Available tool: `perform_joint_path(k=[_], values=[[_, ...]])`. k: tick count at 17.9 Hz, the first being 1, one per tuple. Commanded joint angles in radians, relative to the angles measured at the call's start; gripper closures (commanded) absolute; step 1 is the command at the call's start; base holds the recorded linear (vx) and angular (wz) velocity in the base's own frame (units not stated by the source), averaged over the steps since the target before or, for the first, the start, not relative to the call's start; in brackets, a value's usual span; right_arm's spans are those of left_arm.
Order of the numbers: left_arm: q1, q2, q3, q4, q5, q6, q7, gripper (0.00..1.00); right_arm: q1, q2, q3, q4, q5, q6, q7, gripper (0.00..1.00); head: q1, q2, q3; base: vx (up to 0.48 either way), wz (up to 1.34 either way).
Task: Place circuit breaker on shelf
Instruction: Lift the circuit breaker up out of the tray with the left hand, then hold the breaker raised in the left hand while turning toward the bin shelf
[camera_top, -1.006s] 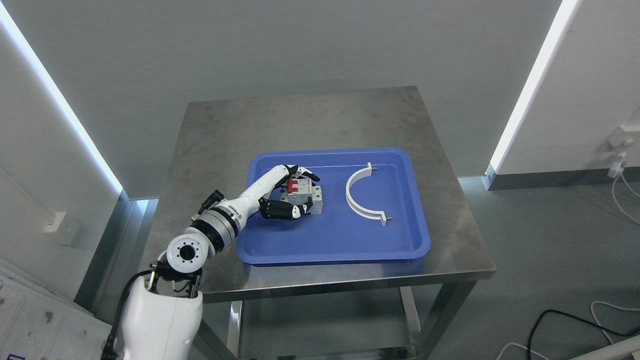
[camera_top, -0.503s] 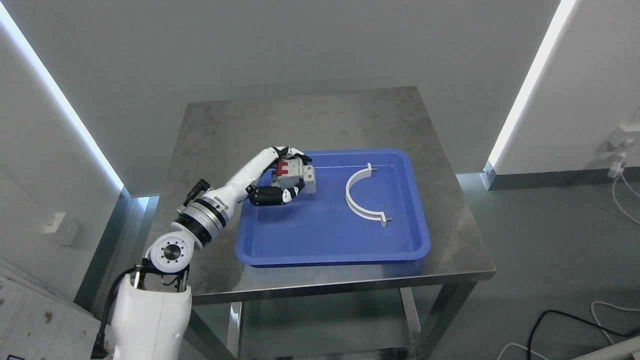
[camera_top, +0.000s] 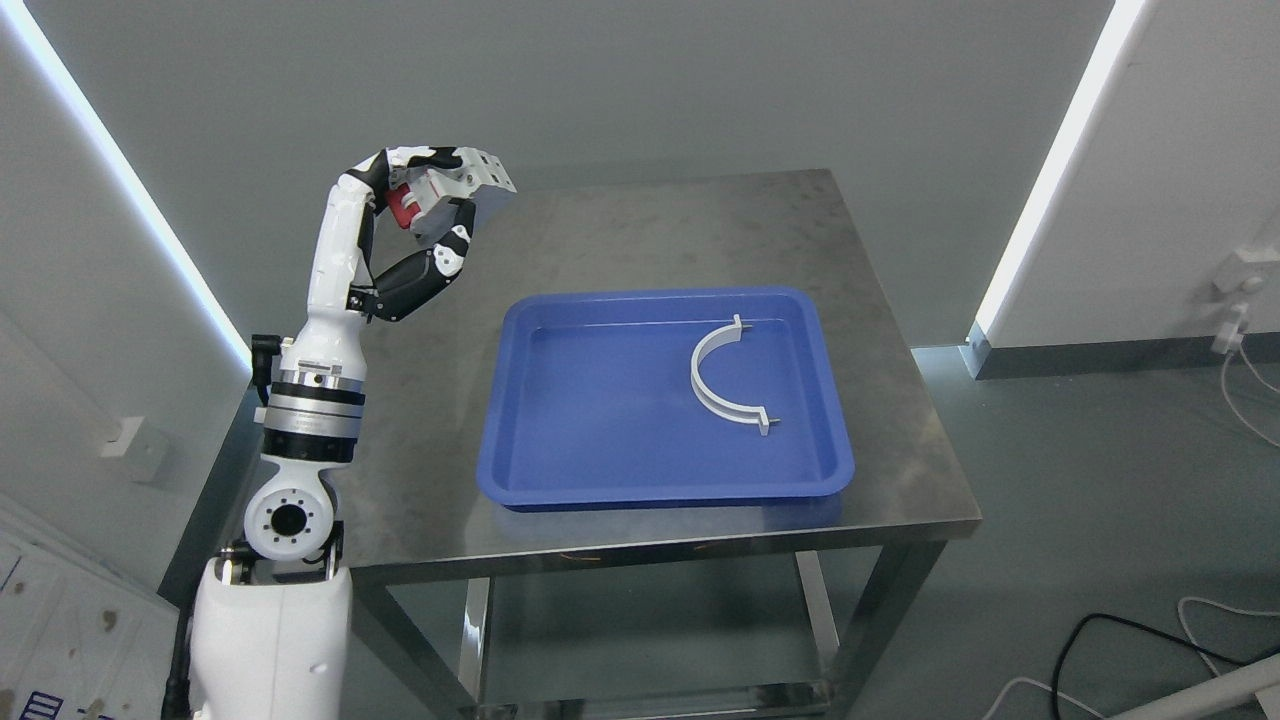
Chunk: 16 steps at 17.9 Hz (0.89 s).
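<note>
My left hand (camera_top: 430, 200) is raised high above the table's far left corner and is shut on the circuit breaker (camera_top: 455, 190), a grey block with a red switch. The breaker is tilted in my fingers, well clear of the blue tray (camera_top: 600, 460) it came from. My left arm stands almost upright along the table's left edge. No shelf is in view. My right arm is out of view.
A white half-ring clamp (camera_top: 725, 385) lies in the right part of the blue tray. The tray sits on a steel table (camera_top: 620, 230). Cables lie on the floor at the lower right.
My left hand has lifted the circuit breaker out of the tray and swung it up and to the left, above the table's far left corner. The camera view has shifted slightly.
</note>
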Motion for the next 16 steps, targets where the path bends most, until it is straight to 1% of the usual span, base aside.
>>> perform_joint_path(k=[1, 7, 13, 16], values=[[0.069, 0.008, 0.119, -0.061, 0.040, -0.035, 0.021, 0.92, 0.000, -0.017, 0.020, 0.000, 0.000, 0.065, 0.000, 0.00, 0.0000, 0.000, 0.000, -0.117, 0.00], [0.076, 0.008, 0.190, -0.066, 0.045, -0.035, 0.021, 0.93, 0.000, -0.017, 0.020, 0.000, 0.000, 0.065, 0.000, 0.00, 0.0000, 0.000, 0.000, -0.202, -0.01], [0.077, 0.008, 0.248, -0.064, 0.045, -0.032, 0.021, 0.93, 0.000, -0.017, 0.020, 0.000, 0.000, 0.065, 0.000, 0.00, 0.0000, 0.000, 0.000, -0.245, -0.18], [0.086, 0.008, 0.251, -0.063, 0.050, -0.032, 0.021, 0.93, 0.000, -0.017, 0.020, 0.000, 0.000, 0.065, 0.000, 0.00, 0.0000, 0.000, 0.000, -0.146, -0.27]])
